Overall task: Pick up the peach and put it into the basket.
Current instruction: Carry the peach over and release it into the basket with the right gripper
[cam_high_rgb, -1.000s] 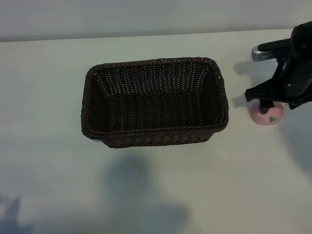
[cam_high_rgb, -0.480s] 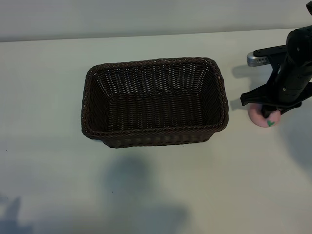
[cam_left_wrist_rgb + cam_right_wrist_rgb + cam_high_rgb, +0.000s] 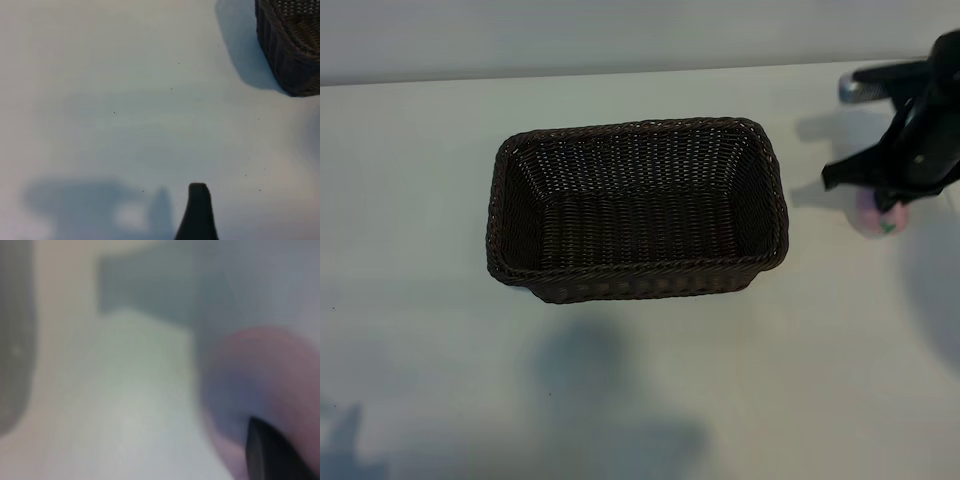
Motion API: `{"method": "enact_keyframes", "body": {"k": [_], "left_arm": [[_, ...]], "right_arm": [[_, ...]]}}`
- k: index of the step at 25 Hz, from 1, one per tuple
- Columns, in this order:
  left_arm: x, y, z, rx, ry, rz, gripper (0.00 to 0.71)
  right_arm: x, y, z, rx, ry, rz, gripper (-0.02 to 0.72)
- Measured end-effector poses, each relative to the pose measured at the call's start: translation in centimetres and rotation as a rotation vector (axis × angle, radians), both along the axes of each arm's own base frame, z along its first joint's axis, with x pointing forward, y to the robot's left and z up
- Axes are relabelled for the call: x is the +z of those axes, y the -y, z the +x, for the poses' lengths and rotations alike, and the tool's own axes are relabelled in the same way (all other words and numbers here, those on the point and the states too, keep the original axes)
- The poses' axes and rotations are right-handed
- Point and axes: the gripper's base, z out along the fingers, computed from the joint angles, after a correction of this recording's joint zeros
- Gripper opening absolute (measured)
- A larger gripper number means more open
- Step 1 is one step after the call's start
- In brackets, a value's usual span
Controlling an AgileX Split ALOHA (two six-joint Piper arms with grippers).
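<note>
Wicker basket (image 3: 636, 208) mid-table; peach (image 3: 876, 217) gripped at your right.
Exterior view: your right gripper (image 3: 892, 205) points down, jaws pinching the peach, well apart from the basket. Left wrist view: one left fingertip (image 3: 198, 212) shows above bare table (image 3: 125, 100), jaws spread, basket corner (image 3: 290, 45) beyond. Right wrist view: blurred pink peach (image 3: 260, 390) against one finger (image 3: 272, 452).
</note>
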Motion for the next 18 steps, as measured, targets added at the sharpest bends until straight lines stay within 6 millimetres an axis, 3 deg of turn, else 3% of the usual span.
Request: {"method": "enact_keyframes", "body": {"k": [7,10,14,18], "left_arm": [[0.0,0.0,0.0,0.000,0.000,0.000,0.592],[0.0,0.0,0.0,0.000,0.000,0.000,0.592],[0.0,0.0,0.0,0.000,0.000,0.000,0.592],[0.0,0.0,0.0,0.000,0.000,0.000,0.592]], "right_arm": [[8.3,0.2,-1.6,-0.006,0.187,0.017,0.040],[10.9,0.2,-2.4,-0.009,0.250,0.027,0.040],[13.1,0.1,-3.5,-0.012,0.288,0.058,0.040],[14.0,-1.7,-4.2,0.062,0.307,0.112,0.040]]}}
